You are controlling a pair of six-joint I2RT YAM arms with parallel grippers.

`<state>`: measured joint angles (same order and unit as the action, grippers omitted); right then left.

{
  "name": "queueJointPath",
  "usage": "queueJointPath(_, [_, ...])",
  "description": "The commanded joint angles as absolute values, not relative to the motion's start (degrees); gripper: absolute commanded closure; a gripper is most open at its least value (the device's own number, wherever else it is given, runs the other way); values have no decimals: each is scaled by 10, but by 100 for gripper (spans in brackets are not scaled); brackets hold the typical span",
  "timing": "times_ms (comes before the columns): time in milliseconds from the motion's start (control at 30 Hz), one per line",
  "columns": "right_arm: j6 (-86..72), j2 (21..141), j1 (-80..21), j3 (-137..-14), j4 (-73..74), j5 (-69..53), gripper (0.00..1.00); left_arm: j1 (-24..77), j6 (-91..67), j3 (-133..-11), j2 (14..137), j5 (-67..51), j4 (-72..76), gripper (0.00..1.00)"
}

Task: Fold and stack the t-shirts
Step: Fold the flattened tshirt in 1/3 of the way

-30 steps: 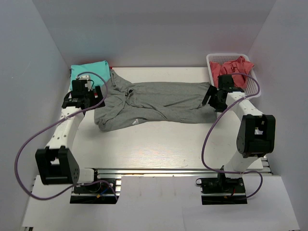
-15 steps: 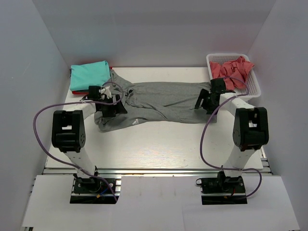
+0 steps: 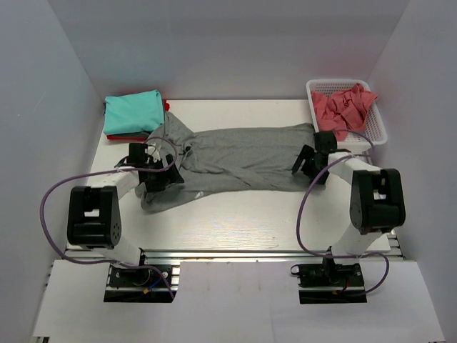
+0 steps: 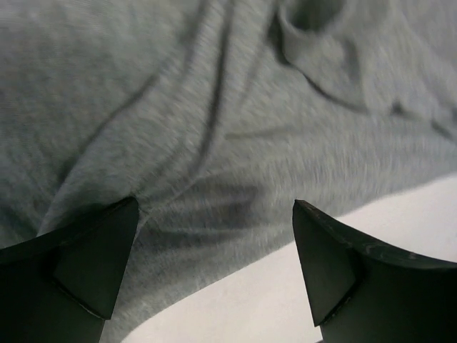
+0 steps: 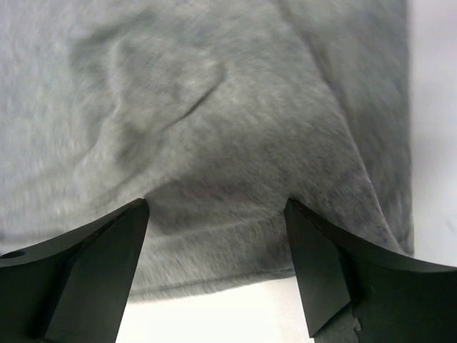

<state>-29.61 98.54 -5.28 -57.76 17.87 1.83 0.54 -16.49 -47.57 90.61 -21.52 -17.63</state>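
Left pincer (image 3: 163, 177) and right pincer (image 3: 305, 161) are low on opposite ends of the grey t-shirt (image 3: 235, 153), which lies spread across the desk (image 3: 250, 207). A folded teal t-shirt (image 3: 132, 113) lies at the far left corner, and a coral-pink t-shirt (image 3: 344, 106) in the basket (image 3: 377, 132). Left wrist view: the jaws stand wide apart and grip nothing, with the fingers (image 4: 86, 264) at the grey cloth near its edge. Right wrist view: the jaws are likewise wide apart at the hem.

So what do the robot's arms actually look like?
Two matching arms. The left arm and right arm are white tube-like links joined by boxy black joints, each on a black base plate. A purple cable loops loosely along each. The left gripper and right gripper each end in two black wedge-shaped fingers.
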Motion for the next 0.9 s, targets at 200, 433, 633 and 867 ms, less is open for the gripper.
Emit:
queueJointPath(200, [-302, 877, -25, -439, 316, 113, 15, 3, -265, -444, 816, -23, -367, 0])
queueJointPath(433, [-242, 818, -35, -491, 272, 29, 14, 8, -217, -484, 744, -85, -355, 0])
queueJointPath(633, [-224, 784, -48, -548, 244, 37, 11, 32, -159, -567, 754, -78, -326, 0])
queueJointPath(867, [-220, 787, -62, -572, 219, 31, 11, 135, -95, -639, 892, -2, -359, 0])
